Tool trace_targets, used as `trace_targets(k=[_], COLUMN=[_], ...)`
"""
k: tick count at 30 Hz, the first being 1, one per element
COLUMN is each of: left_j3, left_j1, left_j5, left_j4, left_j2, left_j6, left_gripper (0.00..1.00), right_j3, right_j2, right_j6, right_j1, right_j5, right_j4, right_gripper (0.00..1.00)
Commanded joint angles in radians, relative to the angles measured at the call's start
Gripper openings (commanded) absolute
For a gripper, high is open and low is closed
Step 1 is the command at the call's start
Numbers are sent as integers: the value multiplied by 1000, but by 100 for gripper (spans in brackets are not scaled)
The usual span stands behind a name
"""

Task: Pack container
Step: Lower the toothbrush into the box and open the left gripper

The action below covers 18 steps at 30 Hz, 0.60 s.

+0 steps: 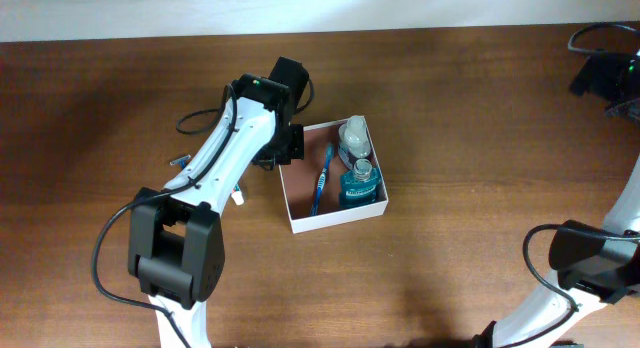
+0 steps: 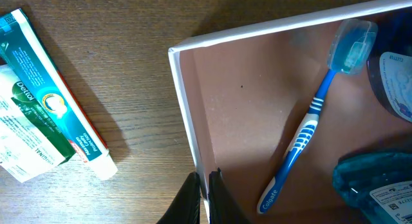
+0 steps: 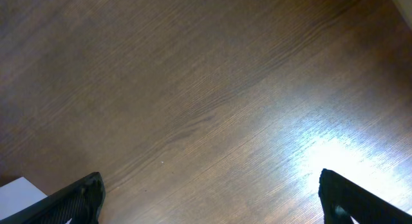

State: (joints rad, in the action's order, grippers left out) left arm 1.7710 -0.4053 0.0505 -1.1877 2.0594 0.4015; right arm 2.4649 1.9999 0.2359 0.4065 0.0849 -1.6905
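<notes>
Container (image 2: 183, 108) is lying on the brown wooden table (image 1: 100, 108), the left gripper (image 2: 206, 201) pinching its white wall. A toothbrush (image 2: 302, 140) is lying inside, right of those fingers; a toothpaste tube (image 2: 45, 95) is lying outside, left. The right gripper (image 3: 212, 198) is standing spread wide over bare wood.

Toothbrush (image 2: 308, 129) in container (image 2: 183, 114), bottles (image 1: 360, 184) at its right (against wall); toothpaste tube (image 2: 45, 102) outside, left of container.

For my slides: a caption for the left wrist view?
Left jaws shut on the container wall; blue toothbrush inside, toothpaste tube outside.
</notes>
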Motion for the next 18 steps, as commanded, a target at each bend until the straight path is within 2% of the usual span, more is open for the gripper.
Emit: trace_targets(k=[1,5,8,18], left_j3=[-2,-2,-2,27], left_j1=[3,3,3,3], left_j5=[3,3,3,25], left_j4=[4,4,5,3], left_j2=[30,58,69,67], left_j6=[2,2,2,2], left_gripper=[7,7,1,1], right_j3=[13,13,13,13], right_j2=[-17,-17,-17,-17], right_j6=[4,4,4,4], right_j1=[6,6,6,6], right_j5=[-2,-2,-2,-2], right_j4=[3,3,3,3], right_gripper=[99,99,99,98])
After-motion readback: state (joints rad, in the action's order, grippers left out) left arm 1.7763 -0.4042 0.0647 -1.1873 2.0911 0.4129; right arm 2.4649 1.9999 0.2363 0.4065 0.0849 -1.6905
